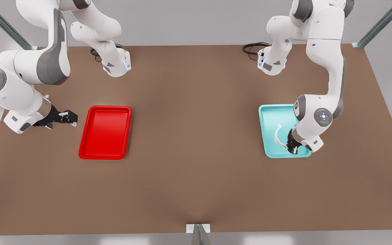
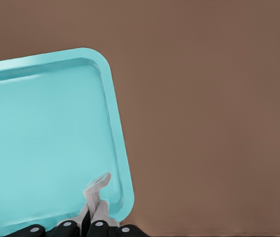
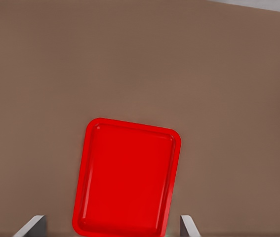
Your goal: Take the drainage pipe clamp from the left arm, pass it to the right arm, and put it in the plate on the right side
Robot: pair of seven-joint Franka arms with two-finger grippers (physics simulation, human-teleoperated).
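Observation:
The white C-shaped drainage pipe clamp (image 1: 277, 135) is over the near part of the teal tray (image 1: 267, 109), at the front view's right. My left gripper (image 1: 292, 147) is shut on one end of it; the left wrist view shows the clamp's tab (image 2: 98, 185) pinched between the fingers (image 2: 94, 212) by the teal tray's (image 2: 31, 148) corner. The red plate (image 1: 104, 132) lies bare at the front view's left. Beside its outer edge hovers my right gripper (image 1: 71, 117), open and holding nothing. It looks onto the plate (image 3: 125, 177) with its fingertips (image 3: 33, 224) wide apart.
Both trays lie on a brown table (image 1: 196, 170). Wide bare tabletop separates them. The two arm bases (image 1: 116, 66) stand at the far edge with black cables (image 1: 254, 47) beside them. A small metal post (image 1: 198, 231) is at the near edge.

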